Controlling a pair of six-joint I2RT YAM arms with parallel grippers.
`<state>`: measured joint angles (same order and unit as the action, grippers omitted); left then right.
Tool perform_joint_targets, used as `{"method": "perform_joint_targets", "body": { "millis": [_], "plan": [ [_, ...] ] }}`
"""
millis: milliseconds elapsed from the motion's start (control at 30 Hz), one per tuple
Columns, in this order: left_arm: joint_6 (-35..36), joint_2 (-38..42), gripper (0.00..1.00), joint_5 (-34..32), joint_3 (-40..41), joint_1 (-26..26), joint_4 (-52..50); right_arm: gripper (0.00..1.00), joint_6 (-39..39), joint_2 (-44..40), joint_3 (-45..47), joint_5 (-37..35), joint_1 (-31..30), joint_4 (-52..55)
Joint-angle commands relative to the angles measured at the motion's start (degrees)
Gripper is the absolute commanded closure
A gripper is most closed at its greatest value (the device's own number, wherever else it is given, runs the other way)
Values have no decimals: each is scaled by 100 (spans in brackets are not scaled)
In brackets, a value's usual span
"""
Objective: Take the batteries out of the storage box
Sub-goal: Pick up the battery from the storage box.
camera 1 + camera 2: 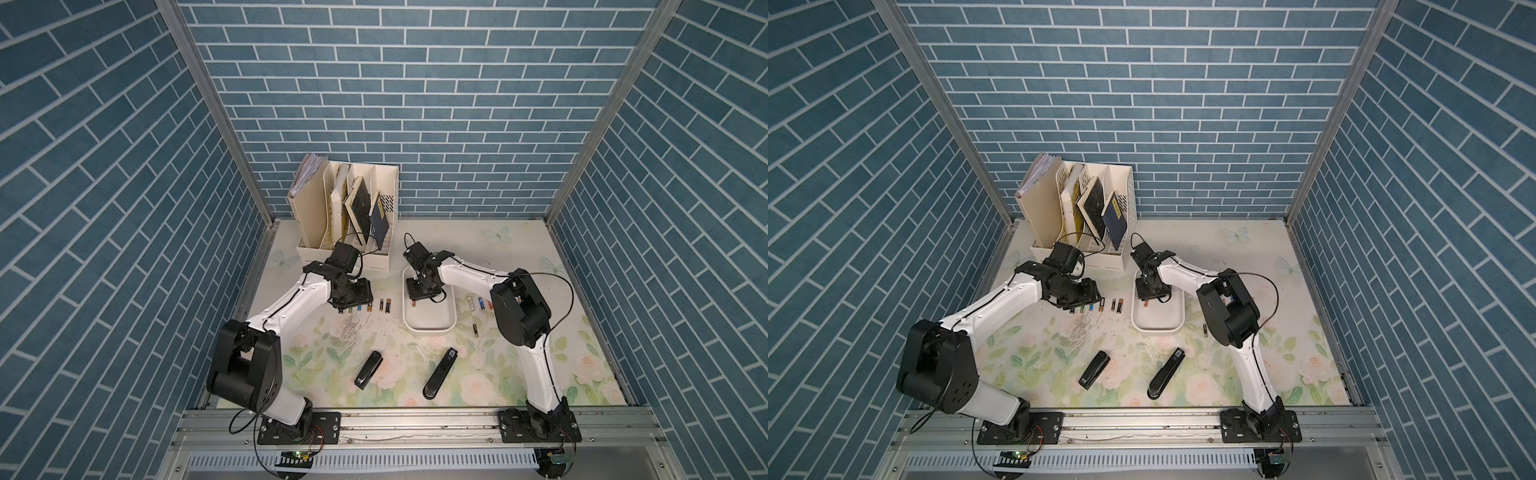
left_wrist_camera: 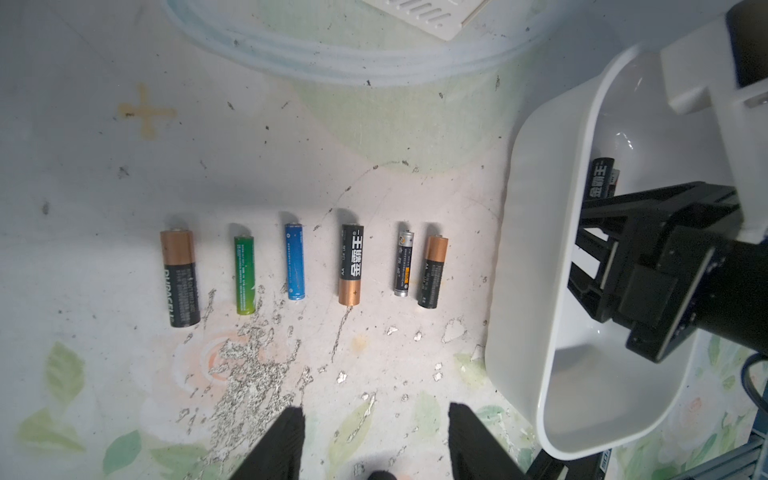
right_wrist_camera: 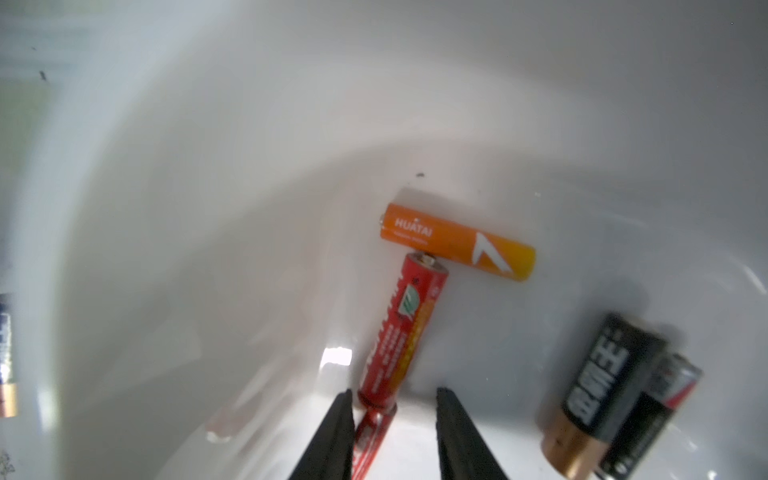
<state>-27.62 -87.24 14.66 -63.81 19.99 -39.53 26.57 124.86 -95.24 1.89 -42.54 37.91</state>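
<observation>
Shallow white plastic storage box (image 1: 428, 330) is seen near the middle of the floral tabletop (image 1: 519, 247), slightly toward its right edge. Right pincer (image 3: 395, 397) is lowered inside the box, jaws narrowly parted and set astride the end of a red cylindrical battery (image 3: 399, 328). One finger appears to touch it and a gap is left to the other, so no grip is made. An orange battery (image 3: 457, 245) is laid crosswise against the red one's tip. A black-and-gold battery (image 3: 598, 386) and a black-and-red battery (image 3: 654, 415) are seen side by side, also in the box. Left pincer (image 2: 374, 409) is held over the tabletop left of the box, jaws wide, nothing between them. Six batteries (image 2: 351, 264) are lined up there in a parallel row, spaced apart. More batteries (image 1: 471, 302) are laid between the box and the right edge.
</observation>
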Motion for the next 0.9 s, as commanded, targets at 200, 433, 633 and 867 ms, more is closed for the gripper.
{"method": "perform_joint_targets", "body": {
  "millis": [200, 433, 633, 867],
  "plan": [
    [3, 138, 39, 43, 123, -39, 15, 64, -168, -241, 378, 8, -47, 278],
    [2, 177, 39, 64, 216, -39, 25, 76, -218, -266, 474, 57, -87, 314],
    [-33, 170, 39, 64, 179, -39, 21, 82, -257, -241, 582, 216, -92, 232],
    [-22, 154, 39, 37, 130, -39, -29, 84, -275, -307, 542, 417, -79, 243]
  ]
}}
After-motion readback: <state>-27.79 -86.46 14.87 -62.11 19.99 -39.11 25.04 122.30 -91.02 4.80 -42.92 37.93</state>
